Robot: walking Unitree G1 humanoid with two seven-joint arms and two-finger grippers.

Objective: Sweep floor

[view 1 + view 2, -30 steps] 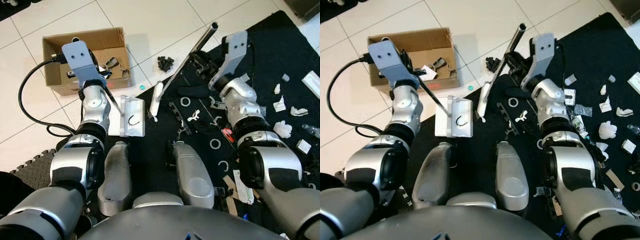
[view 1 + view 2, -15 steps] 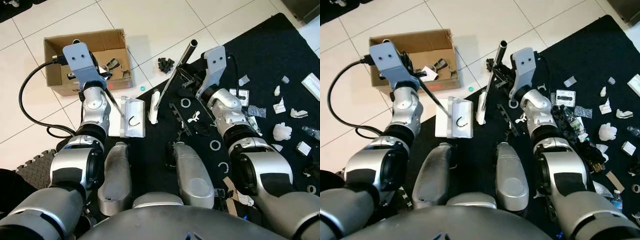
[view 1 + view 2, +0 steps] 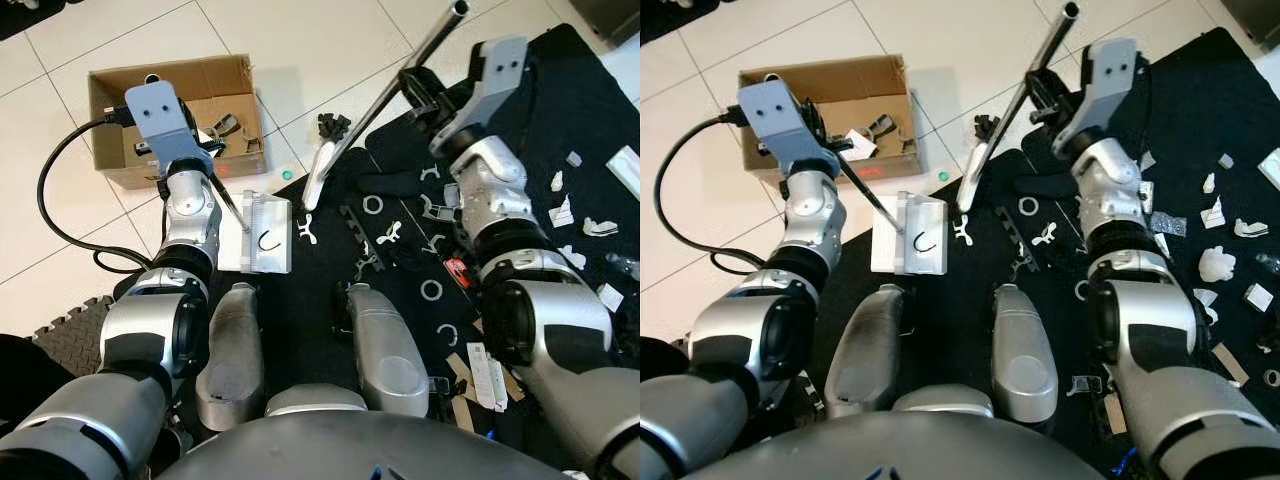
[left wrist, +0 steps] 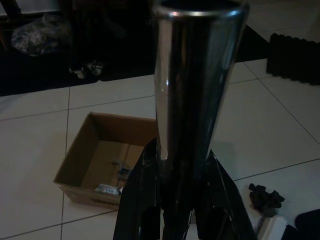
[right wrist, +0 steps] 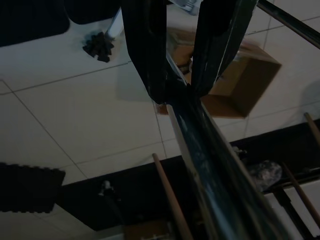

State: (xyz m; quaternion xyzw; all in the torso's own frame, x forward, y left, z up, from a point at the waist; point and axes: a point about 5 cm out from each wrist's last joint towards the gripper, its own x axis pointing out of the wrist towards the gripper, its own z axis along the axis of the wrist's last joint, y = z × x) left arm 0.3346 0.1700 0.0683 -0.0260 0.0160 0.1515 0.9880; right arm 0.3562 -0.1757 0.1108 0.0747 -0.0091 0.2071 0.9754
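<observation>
At the edge of the black mat (image 3: 560,110), where it meets the white tile floor (image 3: 300,40), a white broom head (image 3: 318,173) rests on the ground, its metal handle (image 3: 415,62) slanting up and away from the robot. The right gripper (image 3: 415,88) is clamped around that handle partway up; in the right wrist view the two black fingers (image 5: 145,55) pinch the shaft between them. Just beside the broom head, to the robot's left, lies a white dustpan (image 3: 264,233) with a black curved scrap in it, and its thin dark handle (image 3: 868,195) rises to the left gripper (image 4: 175,210), whose fingers close on the shiny tube in the left wrist view. Beyond the dustpan stands an open cardboard box (image 3: 175,85) holding some scraps. A small black clump (image 3: 331,127) sits on the tile near the broom. White rings, clips and paper bits (image 3: 565,215) lie scattered over the mat.
</observation>
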